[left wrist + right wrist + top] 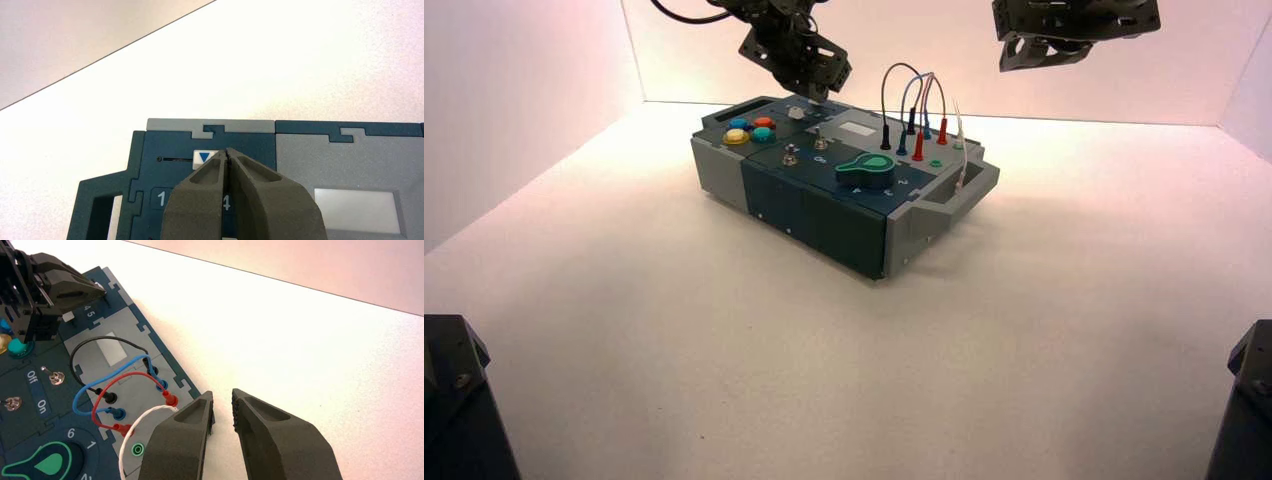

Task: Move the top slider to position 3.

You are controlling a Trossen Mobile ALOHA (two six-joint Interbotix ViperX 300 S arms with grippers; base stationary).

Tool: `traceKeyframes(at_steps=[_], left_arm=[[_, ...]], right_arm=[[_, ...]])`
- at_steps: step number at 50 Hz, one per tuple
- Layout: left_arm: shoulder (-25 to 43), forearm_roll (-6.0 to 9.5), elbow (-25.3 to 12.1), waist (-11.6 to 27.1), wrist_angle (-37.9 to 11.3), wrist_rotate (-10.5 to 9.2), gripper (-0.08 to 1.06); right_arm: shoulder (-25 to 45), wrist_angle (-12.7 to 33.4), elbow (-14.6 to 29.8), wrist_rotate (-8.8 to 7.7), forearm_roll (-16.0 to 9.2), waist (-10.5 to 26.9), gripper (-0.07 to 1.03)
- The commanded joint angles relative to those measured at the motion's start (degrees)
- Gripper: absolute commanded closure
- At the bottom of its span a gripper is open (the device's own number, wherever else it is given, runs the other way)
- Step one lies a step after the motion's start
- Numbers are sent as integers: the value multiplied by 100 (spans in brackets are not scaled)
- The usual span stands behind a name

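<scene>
The top slider (202,158) is a small white knob with a blue triangle, in a slot along the far edge of the dark blue box (824,200). My left gripper (227,151) is shut and empty. Its tips rest against the knob's side, on the side toward the grey panel. The printed 1 (161,199) and 4 (226,202) show below the slot; the fingers (260,195) hide the digits between them and the second slider. In the high view the left gripper (812,95) hangs over the box's back left part. My right gripper (223,407) is open and empty, raised above the back right (1034,55).
Round coloured buttons (750,130) sit at the box's left end, two silver toggles (791,153) beside them, a green dial (867,170) in front, plugged wires (914,110) at the right. A pale window (357,210) lies in the grey panel.
</scene>
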State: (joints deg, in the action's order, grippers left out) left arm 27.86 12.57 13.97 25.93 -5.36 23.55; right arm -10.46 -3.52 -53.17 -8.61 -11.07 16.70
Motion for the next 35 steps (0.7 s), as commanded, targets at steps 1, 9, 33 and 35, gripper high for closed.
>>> traceKeyframes(at_steps=[1, 9, 33, 35], left_arm=[[-123, -9, -123, -44, 26, 35, 100], [-123, -9, -114, -53, 26, 35, 100], [-123, -9, -105, -88, 26, 35, 100], [-114, -9, -114, -88, 26, 26, 100]], right_arm=[[-123, -44, 62, 0, 0, -9, 73], [-123, -44, 62, 0, 0, -9, 73], [-132, -35, 62, -9, 0, -9, 73], [-132, -35, 62, 0, 0, -9, 73]])
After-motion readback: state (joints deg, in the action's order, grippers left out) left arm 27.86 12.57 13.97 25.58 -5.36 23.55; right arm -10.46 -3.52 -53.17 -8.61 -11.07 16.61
